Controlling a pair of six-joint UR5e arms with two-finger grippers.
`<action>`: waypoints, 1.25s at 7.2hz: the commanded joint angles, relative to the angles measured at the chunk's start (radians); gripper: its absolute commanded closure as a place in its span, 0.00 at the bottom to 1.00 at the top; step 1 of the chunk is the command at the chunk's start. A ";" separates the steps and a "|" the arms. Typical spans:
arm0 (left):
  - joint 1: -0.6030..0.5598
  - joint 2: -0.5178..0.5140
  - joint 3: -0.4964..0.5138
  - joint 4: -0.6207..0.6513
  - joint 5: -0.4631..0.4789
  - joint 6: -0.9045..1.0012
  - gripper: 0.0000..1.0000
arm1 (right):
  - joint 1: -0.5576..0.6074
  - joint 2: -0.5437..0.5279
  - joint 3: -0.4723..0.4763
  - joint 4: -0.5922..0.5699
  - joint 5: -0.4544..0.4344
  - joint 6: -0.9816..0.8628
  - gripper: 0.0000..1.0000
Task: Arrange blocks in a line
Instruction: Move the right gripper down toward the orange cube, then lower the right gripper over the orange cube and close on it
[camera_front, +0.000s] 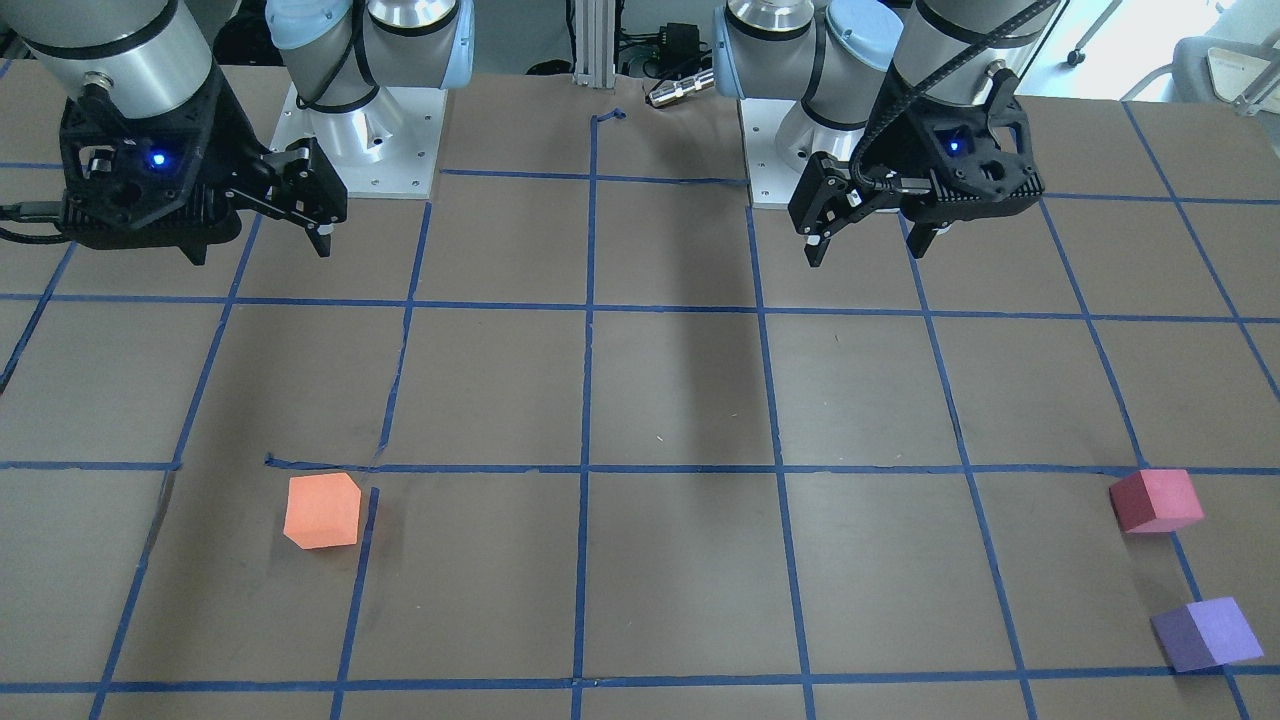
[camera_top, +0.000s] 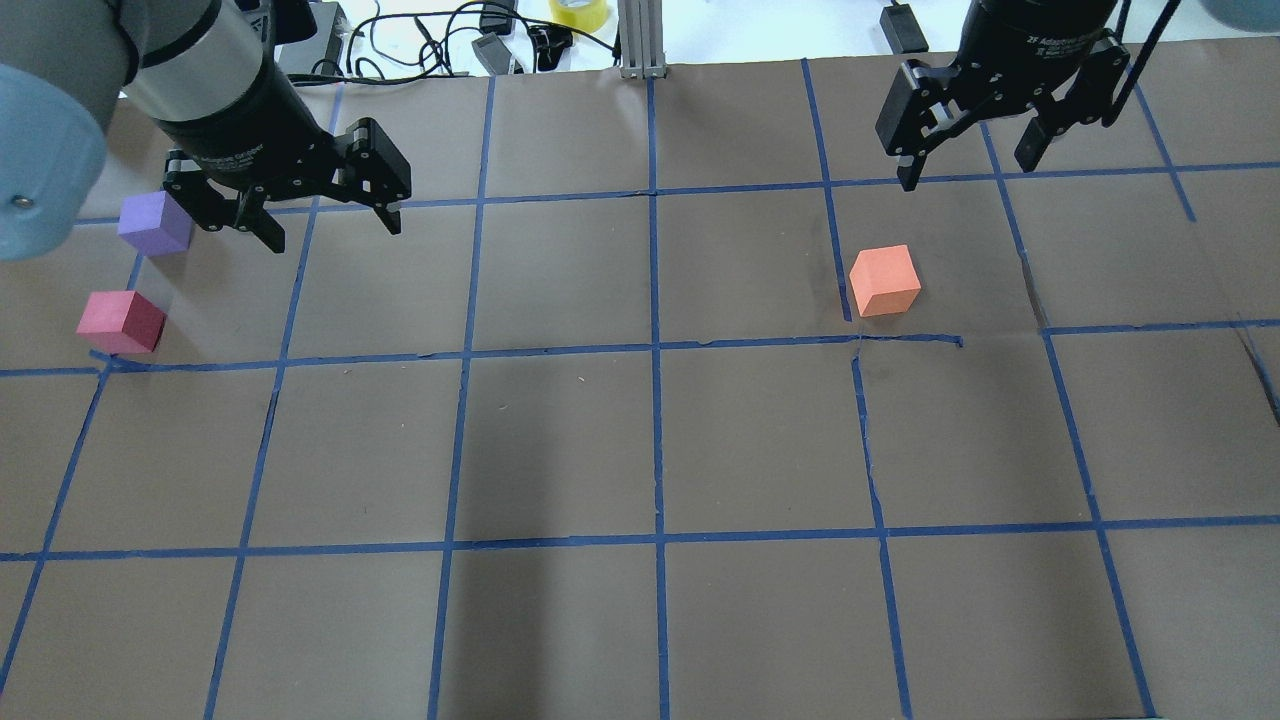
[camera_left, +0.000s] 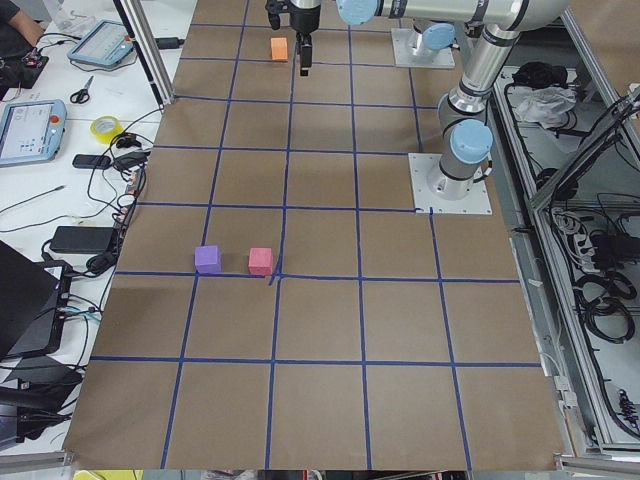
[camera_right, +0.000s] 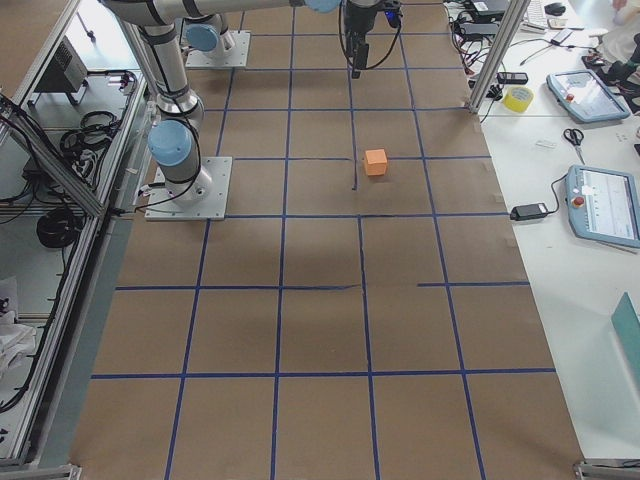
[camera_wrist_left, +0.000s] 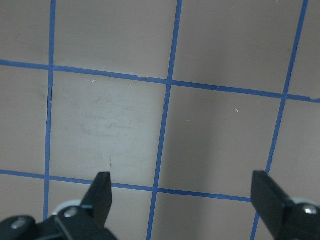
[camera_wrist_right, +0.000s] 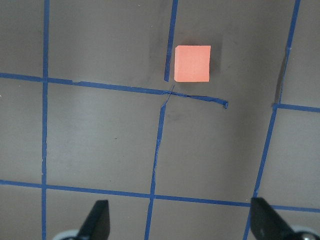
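The orange block (camera_top: 884, 281) lies on the table right of centre in the top view, left of centre in the front view (camera_front: 322, 511), and is also seen in the right wrist view (camera_wrist_right: 192, 63). The red-pink block (camera_top: 121, 322) and the purple block (camera_top: 155, 222) lie side by side, apart, near the table's left edge; the front view shows the red-pink block (camera_front: 1155, 500) and the purple block (camera_front: 1205, 633). My left gripper (camera_top: 332, 232) hangs open and empty above the table, right of the purple block; its fingers (camera_wrist_left: 102, 195) frame bare table. My right gripper (camera_top: 965, 170) hangs open and empty, beyond the orange block.
The table (camera_top: 560, 440) is brown paper with a grid of blue tape; a strip (camera_top: 905, 340) is torn and lifted by the orange block. Cables and a yellow tape roll (camera_top: 578, 12) lie past the far edge. The arm bases (camera_front: 365, 140) stand on the robot's side.
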 joint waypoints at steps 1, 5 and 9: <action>0.015 -0.008 0.008 0.002 0.001 0.014 0.00 | -0.012 0.009 0.019 -0.113 -0.010 0.018 0.00; 0.006 0.001 0.006 -0.002 0.004 0.005 0.00 | -0.031 0.268 0.066 -0.322 -0.017 0.004 0.00; 0.004 -0.007 -0.006 0.001 0.003 -0.006 0.00 | -0.037 0.400 0.237 -0.632 -0.043 -0.079 0.00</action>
